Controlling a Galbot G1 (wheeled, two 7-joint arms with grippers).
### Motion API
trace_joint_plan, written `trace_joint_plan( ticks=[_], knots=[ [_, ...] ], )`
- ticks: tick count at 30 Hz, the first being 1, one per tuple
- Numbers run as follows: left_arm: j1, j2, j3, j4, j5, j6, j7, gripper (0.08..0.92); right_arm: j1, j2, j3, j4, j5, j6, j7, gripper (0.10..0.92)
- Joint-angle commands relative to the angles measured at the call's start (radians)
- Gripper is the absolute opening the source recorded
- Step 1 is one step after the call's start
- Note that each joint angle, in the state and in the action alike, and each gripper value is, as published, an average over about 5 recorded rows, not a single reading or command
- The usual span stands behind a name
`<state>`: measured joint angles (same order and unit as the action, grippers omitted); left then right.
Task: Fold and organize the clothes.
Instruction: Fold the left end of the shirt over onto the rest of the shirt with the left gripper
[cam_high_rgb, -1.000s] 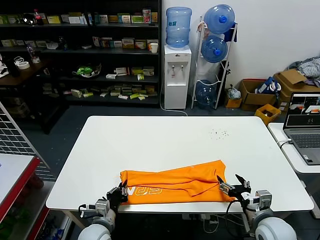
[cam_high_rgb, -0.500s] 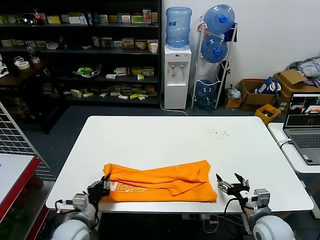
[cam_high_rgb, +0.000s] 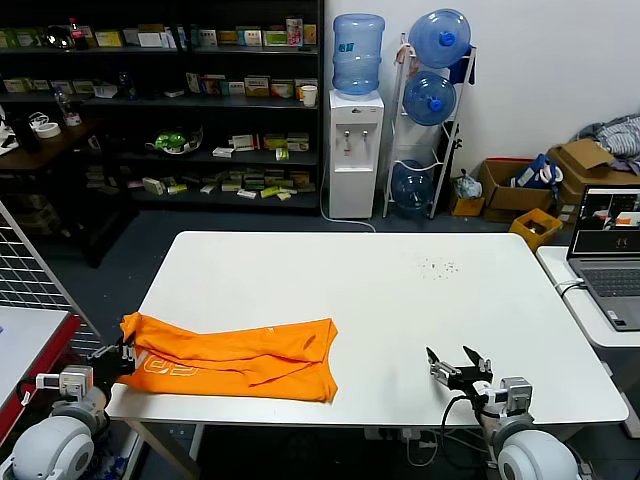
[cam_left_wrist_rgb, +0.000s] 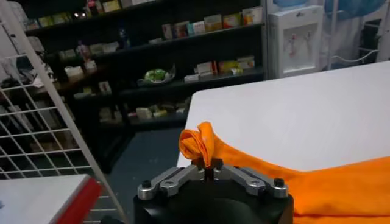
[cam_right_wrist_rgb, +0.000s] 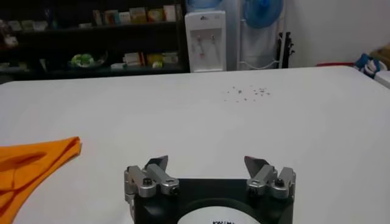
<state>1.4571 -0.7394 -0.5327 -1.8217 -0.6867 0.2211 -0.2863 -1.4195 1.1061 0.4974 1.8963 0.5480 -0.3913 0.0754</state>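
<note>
T-shirt (cam_high_rgb: 235, 357), orange, folded into a long band: dragged within the last second from the middle of the table's near edge to its near left corner, one end overhanging that edge. Left gripper (cam_high_rgb: 120, 352) pinches that end, a bunched tip of cloth showing between its closed fingers. Right gripper (cam_high_rgb: 455, 365) spread, empty, near the near right edge, well apart from the shirt. Judgement: repositioning rather than folding; more folds likely remain. Table (cam_high_rgb: 400, 290): white, with a scatter of dark specks (cam_high_rgb: 438, 266) toward the far right. Room: stocked shelves (cam_high_rgb: 160, 110), water dispenser (cam_high_rgb: 355, 125), laptop (cam_high_rgb: 608, 250).
</note>
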Motion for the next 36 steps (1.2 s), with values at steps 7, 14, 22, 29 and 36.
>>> trace_joint_plan(
  ticks=[7,14,22,29,36],
  knots=[
    [-0.163,-0.264,0.348,-0.292,-0.201,0.197,-0.185,0.131,-0.035,0.034,0.017,0.020,-0.032,-0.006,0.007,0.823],
    [-0.269,-0.387,0.451,-0.257,-0.219,0.228,-0.246,0.131,-0.040,0.056,0.012,0.022,-0.046,-0.010,0.011,0.823],
    [-0.331,-0.476,0.496,-0.188,-0.188,0.228,-0.277,0.131,-0.037,0.068,0.001,0.022,-0.054,-0.013,0.014,0.823],
    [-0.341,-0.517,0.537,-0.161,-0.166,0.227,-0.288,0.131,-0.034,0.063,0.003,0.017,-0.051,-0.013,0.014,0.823],
    [-0.342,-0.562,0.535,-0.112,-0.096,0.184,-0.233,0.177,-0.027,0.066,-0.003,0.011,-0.050,-0.013,0.012,0.823]
  ],
)
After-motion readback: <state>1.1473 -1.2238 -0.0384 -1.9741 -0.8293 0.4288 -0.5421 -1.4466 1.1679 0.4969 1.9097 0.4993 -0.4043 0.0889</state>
